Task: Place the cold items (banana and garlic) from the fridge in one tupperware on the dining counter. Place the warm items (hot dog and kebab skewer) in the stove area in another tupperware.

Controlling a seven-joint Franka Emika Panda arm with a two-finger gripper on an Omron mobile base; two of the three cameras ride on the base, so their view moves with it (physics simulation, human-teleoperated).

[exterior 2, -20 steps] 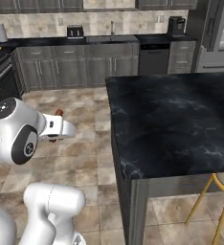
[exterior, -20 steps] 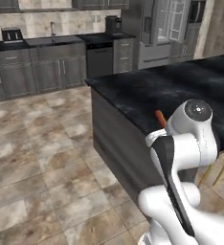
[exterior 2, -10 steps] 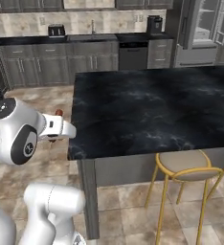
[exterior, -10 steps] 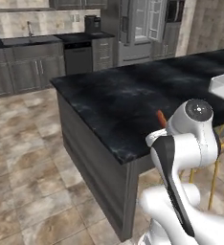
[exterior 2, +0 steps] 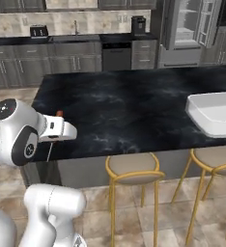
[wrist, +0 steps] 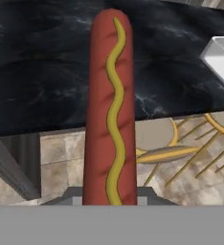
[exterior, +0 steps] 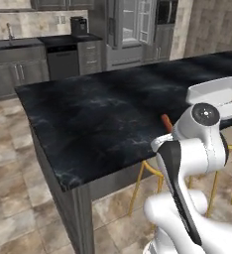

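- The hot dog (wrist: 110,110) is a smooth reddish-brown rod with rounded ends and a wavy yellow mustard line along its length.
- It stands straight out from the end effector (wrist: 109,198), which is clenched on its lower end, held in the air by the near edge of the bench (exterior: 98,119).
- The bench top is glossy black marble with white veins.
- A shallow white tupperware (exterior 2: 216,113) with rounded corners rests on it, well apart.
- Round-seated stools (exterior 2: 132,166) on gold legs stand beside the bench.
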